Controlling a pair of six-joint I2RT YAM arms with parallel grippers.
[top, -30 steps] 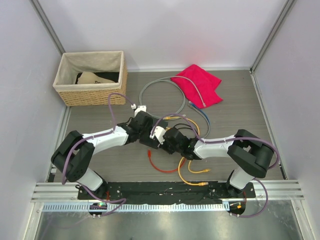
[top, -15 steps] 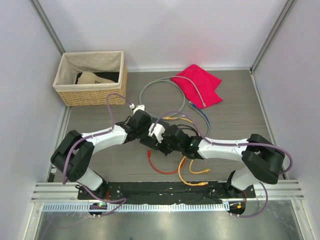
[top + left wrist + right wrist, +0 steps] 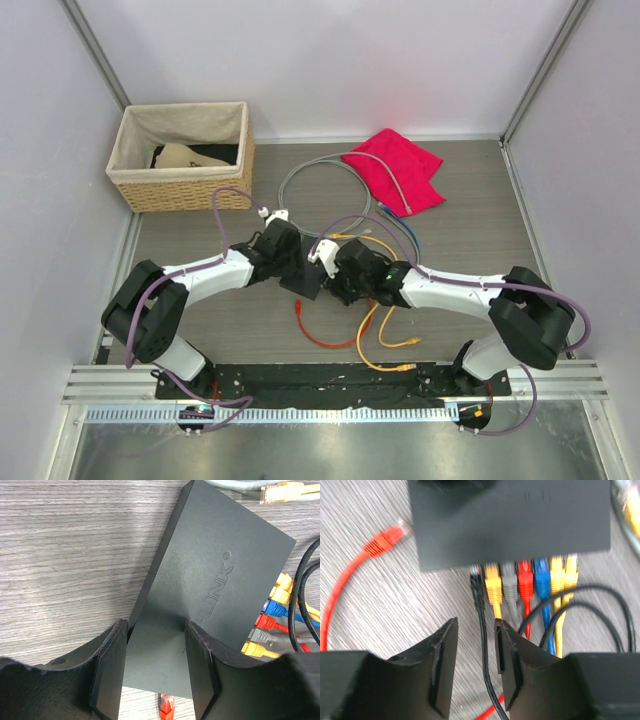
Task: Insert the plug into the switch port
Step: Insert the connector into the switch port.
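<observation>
My left gripper [image 3: 156,630] straddles one end of the switch [image 3: 215,565], jaws partly apart; whether they pinch it I cannot tell. My right gripper [image 3: 475,625] gapes loosely around the black cable [image 3: 484,645], its plug [image 3: 477,587] at the switch's end socket.

The switch [image 3: 220,555] carries lettering on its top face that reads "-LINK", followed by what seems to be a small ® mark. Whatever precedes the dash is covered.
</observation>
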